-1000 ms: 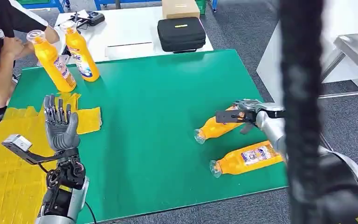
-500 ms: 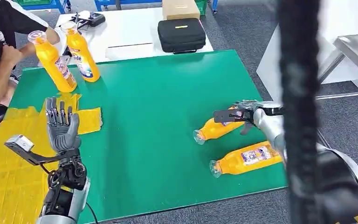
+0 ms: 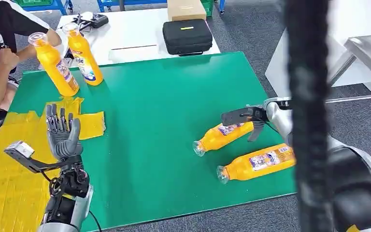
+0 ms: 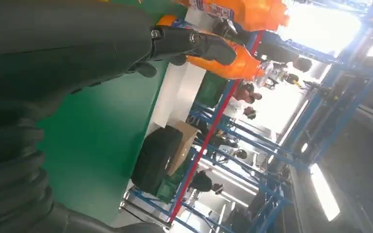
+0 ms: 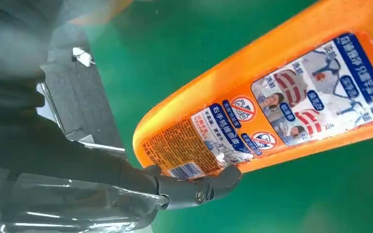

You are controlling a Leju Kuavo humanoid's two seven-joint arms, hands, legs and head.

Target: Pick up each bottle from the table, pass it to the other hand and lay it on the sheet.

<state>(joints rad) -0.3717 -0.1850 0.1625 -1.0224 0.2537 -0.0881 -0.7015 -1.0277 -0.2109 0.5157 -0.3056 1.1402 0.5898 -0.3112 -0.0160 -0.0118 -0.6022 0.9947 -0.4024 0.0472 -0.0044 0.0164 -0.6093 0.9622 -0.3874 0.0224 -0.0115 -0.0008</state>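
Observation:
Two orange bottles lie on the green mat [image 3: 164, 106] at the right. My right hand [image 3: 263, 118] is open over the base end of the farther bottle [image 3: 220, 137], whose neck points left. In the right wrist view a finger [image 5: 194, 189] presses against that bottle [image 5: 272, 107] by its label. The nearer bottle [image 3: 256, 164] lies free. My left hand [image 3: 63, 133] is raised open, fingers up, over the yellow sheet [image 3: 9, 179]; its fingers [image 4: 194, 43] hold nothing. Two more orange bottles [image 3: 55, 65] [image 3: 84, 53] stand upright at the back left.
A person sits at the left edge, an arm [image 3: 0, 82] near the upright bottles. Behind the mat is a white table [image 3: 135, 29] with a black case [image 3: 187, 35] and a cardboard box [image 3: 187, 8]. A dark post [image 3: 309, 116] blocks part of the right side.
The bottle under my right hand has shifted left and toward me, its neck swinging down. My left hand has lowered slightly. The person's arm has shifted slightly.

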